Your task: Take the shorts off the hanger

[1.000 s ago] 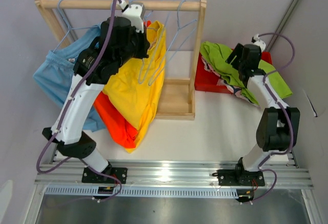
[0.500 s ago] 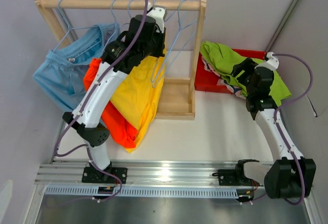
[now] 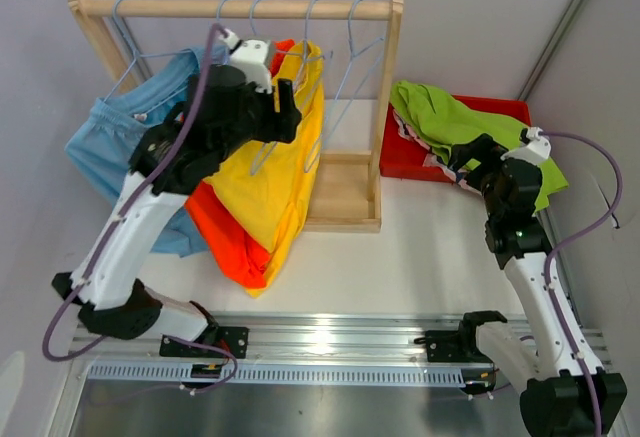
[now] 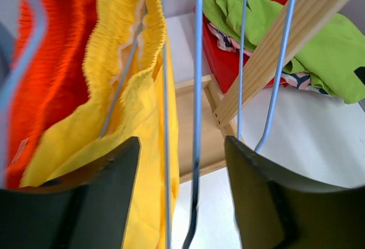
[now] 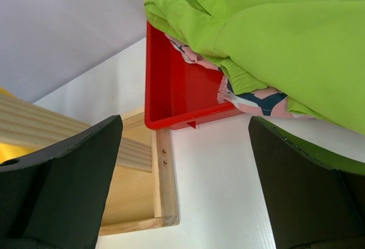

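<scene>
Left gripper (image 4: pixel 182 163) jaws spread and empty, thin light-blue wire hanger (image 4: pixel 198 89) ahead between them, soft yellow fabric shorts (image 4: pixel 142 123) draped just left: light, floppy, snag-prone, so I'd pinch the gathered waistband (image 4: pixel 122 49); right gripper (image 5: pixel 185 126) also spread, empty.

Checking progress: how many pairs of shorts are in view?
5. The light blue shorts, orange-red shorts and yellow shorts hang on the wooden rack; the lime green shorts and pink patterned shorts lie in the red bin. More may be hidden beneath.
</scene>
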`<control>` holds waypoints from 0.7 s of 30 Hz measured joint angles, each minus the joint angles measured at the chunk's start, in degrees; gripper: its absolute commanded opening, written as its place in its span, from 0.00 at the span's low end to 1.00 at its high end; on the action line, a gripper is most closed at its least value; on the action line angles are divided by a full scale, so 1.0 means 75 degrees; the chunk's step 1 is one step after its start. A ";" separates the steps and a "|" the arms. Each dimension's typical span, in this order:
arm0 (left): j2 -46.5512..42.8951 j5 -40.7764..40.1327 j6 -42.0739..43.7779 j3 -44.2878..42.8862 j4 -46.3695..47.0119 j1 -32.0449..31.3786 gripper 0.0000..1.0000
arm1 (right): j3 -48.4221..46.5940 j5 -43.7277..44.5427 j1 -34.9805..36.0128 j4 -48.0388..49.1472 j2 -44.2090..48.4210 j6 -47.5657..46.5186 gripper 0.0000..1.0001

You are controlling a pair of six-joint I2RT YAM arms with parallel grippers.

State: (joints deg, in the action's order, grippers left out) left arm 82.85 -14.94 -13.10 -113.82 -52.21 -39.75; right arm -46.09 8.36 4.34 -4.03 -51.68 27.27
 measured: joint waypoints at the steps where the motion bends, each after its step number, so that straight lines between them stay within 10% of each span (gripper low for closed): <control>1: -0.0219 -0.0052 -0.0015 -0.0032 -0.0102 -0.0035 0.73 | 0.0000 0.0015 0.0055 -0.0073 0.0137 0.0012 0.99; 21: -0.1093 -0.1119 0.0621 -0.0632 -0.0691 0.0548 0.78 | 0.0000 0.0580 0.0682 -0.1545 0.1719 0.0096 0.99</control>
State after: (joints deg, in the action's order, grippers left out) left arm 74.65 -23.33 -8.45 -118.56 -57.39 -35.64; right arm -46.09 12.71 9.45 -15.62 -38.79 27.99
